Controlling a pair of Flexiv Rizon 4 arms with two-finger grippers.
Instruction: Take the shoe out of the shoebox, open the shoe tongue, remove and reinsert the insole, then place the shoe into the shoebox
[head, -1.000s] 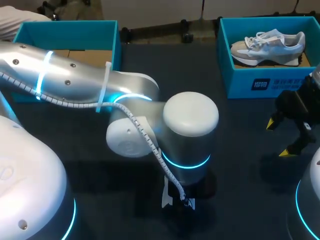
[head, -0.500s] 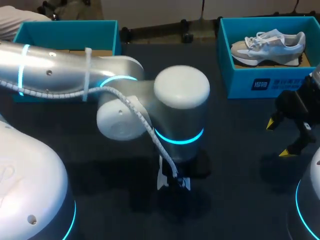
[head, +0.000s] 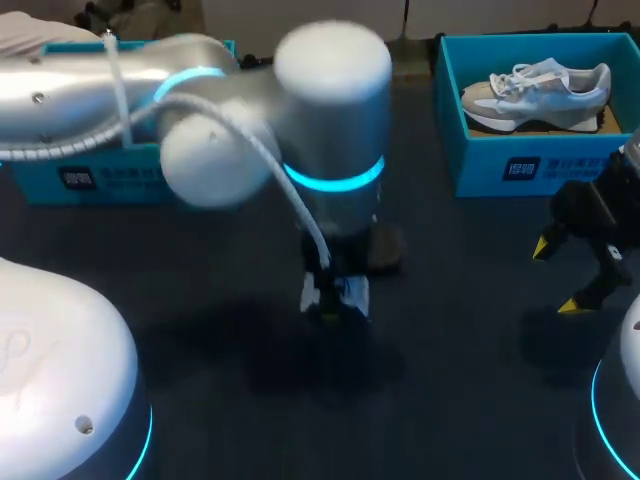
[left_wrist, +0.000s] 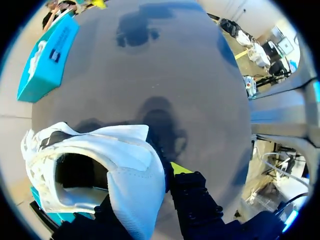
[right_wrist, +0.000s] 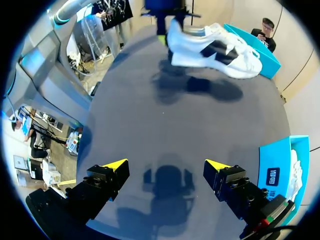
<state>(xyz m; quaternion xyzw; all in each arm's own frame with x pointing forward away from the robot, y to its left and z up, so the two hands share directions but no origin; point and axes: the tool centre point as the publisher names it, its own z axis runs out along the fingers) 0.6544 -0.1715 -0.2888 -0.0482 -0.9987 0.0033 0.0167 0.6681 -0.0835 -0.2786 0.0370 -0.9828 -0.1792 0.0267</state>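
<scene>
Surface: a dark, matt surface (head: 460, 390) carries two teal shoeboxes at its far side, the left shoebox (head: 110, 178) and the right shoebox (head: 480, 165), well apart from each other.
Right shoebox: a grey-and-white shoe (head: 540, 92) lies inside it on its sole.
Left arm: the left arm (head: 100, 90) comes in over the left shoebox and reaches to the middle, its wrist pointing straight down.
Edges and room: a wide stretch of dark surface lies between the two boxes. The same holds between the held shoe and the right pincer. The shoe hangs over the middle of the surface, apart from both boxes.
Shoe: the white shoe (right_wrist: 215, 47) with a black side panel is off the surface, its shadow (right_wrist: 200, 85) lying below it. In the head view the left wrist hides most of it.
Long axis: about level, sole down, with the heel at the left pincer and the toe towards the left shoebox.
Left pincer: the left pincer (head: 335, 298) is clamped on the shoe's heel, one yellow-tipped finger (left_wrist: 180, 167) outside the heel collar. The shoe's opening faces up towards the wrist.
Right pincer: the right pincer (right_wrist: 165, 165) hangs near the right shoebox with its fingers wide apart, gripping nothing.
</scene>
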